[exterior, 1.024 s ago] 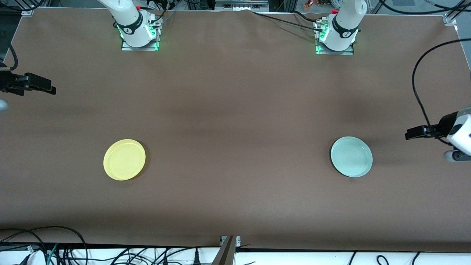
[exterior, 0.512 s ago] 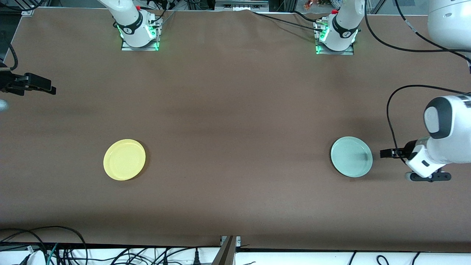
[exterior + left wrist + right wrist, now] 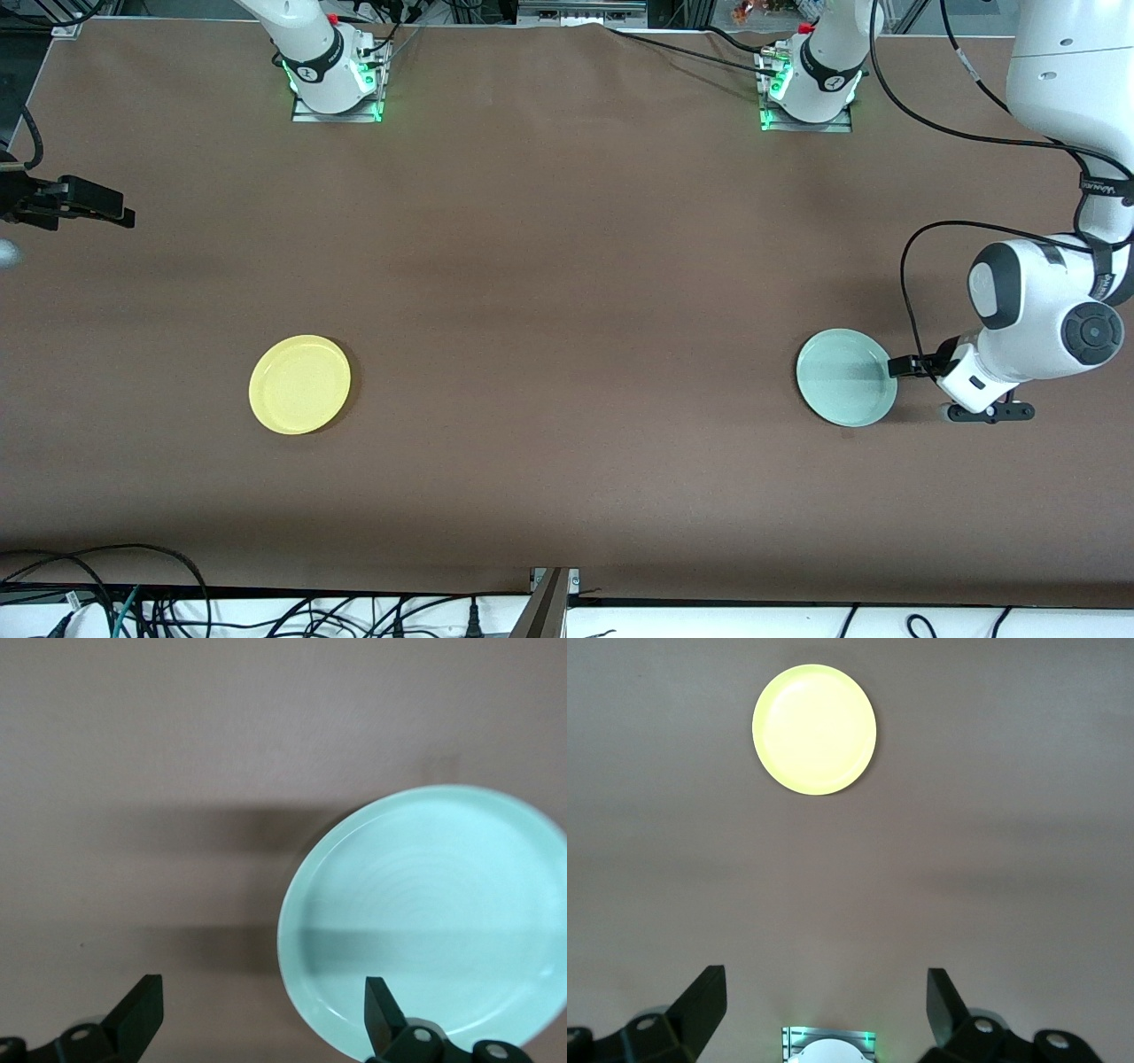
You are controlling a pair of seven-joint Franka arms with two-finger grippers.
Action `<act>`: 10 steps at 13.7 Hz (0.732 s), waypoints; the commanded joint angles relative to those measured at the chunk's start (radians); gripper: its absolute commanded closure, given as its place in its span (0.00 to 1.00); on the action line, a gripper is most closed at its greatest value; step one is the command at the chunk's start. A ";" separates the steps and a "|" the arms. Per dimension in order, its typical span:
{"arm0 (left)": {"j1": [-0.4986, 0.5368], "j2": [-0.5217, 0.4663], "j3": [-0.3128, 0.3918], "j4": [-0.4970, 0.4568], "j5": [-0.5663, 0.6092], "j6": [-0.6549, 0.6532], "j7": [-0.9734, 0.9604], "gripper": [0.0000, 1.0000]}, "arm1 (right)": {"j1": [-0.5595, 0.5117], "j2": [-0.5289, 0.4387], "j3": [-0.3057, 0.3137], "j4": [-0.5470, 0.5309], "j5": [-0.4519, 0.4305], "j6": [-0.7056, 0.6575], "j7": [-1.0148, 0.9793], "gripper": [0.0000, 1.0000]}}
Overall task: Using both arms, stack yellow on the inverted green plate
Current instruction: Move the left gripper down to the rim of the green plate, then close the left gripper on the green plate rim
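The yellow plate (image 3: 299, 384) lies rim up on the brown table toward the right arm's end; it also shows in the right wrist view (image 3: 814, 729). The pale green plate (image 3: 846, 377) lies rim up toward the left arm's end. My left gripper (image 3: 897, 366) is low at the green plate's edge, on the side toward the left arm's end of the table. In the left wrist view the gripper (image 3: 261, 1014) is open and empty, with one fingertip (image 3: 381, 1005) over the rim of the green plate (image 3: 434, 921). My right gripper (image 3: 115, 211) waits high at the table's end, open and empty (image 3: 824, 1001).
The two arm bases (image 3: 335, 84) (image 3: 808, 89) stand at the table's edge farthest from the front camera. A black cable (image 3: 912, 266) loops from the left arm's wrist. Cables (image 3: 133, 602) hang below the edge nearest the front camera.
My left arm has swung in from the table's end and come down to the green plate's edge. The right arm and both plates have not moved.
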 commanded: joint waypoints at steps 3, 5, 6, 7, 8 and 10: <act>0.031 -0.003 -0.009 -0.070 -0.004 0.090 0.074 0.00 | -0.004 -0.004 0.002 0.002 0.005 0.002 0.005 0.00; 0.029 0.027 -0.011 -0.068 -0.009 0.130 0.073 0.00 | -0.005 -0.004 0.002 0.002 0.005 0.002 0.005 0.00; 0.031 0.041 -0.011 -0.070 -0.009 0.154 0.071 0.00 | -0.005 -0.004 0.002 0.002 0.005 0.002 0.005 0.00; 0.028 0.046 -0.013 -0.068 -0.009 0.159 0.068 0.00 | -0.005 -0.004 0.002 0.002 0.005 0.002 0.005 0.00; 0.023 0.046 -0.013 -0.070 -0.009 0.159 0.064 0.00 | -0.005 -0.004 0.002 0.002 0.005 0.002 0.005 0.00; 0.022 0.047 -0.013 -0.068 -0.009 0.159 0.062 0.07 | -0.005 -0.004 0.002 0.002 0.005 0.002 0.006 0.00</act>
